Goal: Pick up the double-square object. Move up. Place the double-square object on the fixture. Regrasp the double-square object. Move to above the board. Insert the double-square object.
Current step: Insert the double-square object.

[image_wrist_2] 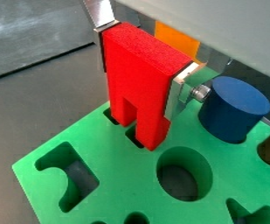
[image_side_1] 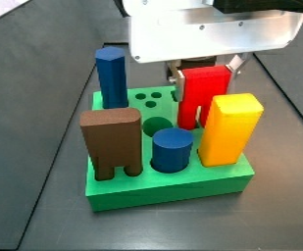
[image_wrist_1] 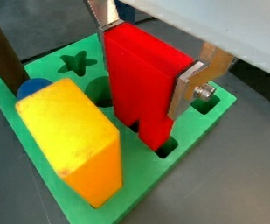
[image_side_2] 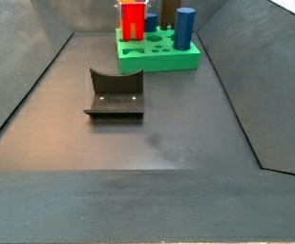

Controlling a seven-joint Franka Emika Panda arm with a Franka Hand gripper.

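The pincer (image_wrist_2: 143,61) grips the double-square object (image_wrist_2: 140,83) by its upper flanks, lower end just above the board (image_wrist_2: 67,188). Rigid, smooth, probably light plastic: hold it squarely.

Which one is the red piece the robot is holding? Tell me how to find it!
Find the green board, the biggest thing there, with blocks standing in it. The red piece stands upright at its back, between the end effector's silver fingers, lower end just above its holes. Beside it is a fatter yellow block; only this one is red.
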